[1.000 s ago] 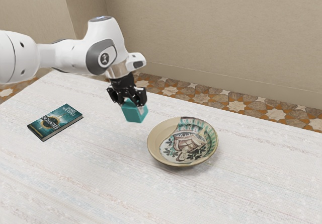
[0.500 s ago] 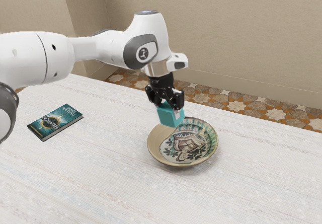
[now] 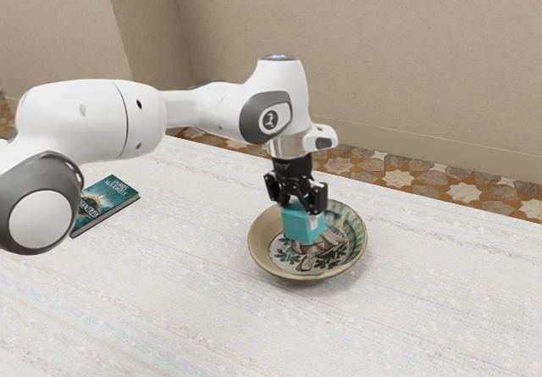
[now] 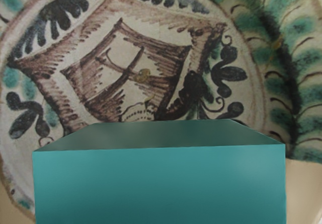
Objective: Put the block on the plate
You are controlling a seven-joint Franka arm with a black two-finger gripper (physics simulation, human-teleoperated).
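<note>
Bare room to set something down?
Free: white fabric-look tabletop between dark-teal book and round painted plate, and past the plate toward the exterior view's right. Crowded: above the plate, black two-finger gripper holding teal block.

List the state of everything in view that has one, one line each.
Gripper: shut on the block.
Block: held above the plate's inside; whether it touches the plate, I cannot tell.
Plate: right side up on the table, nothing visibly lying in it.
Book: closed, lying flat, front cover up, partly hidden by the arm.
Arm: bent, reaching over the table.
</note>
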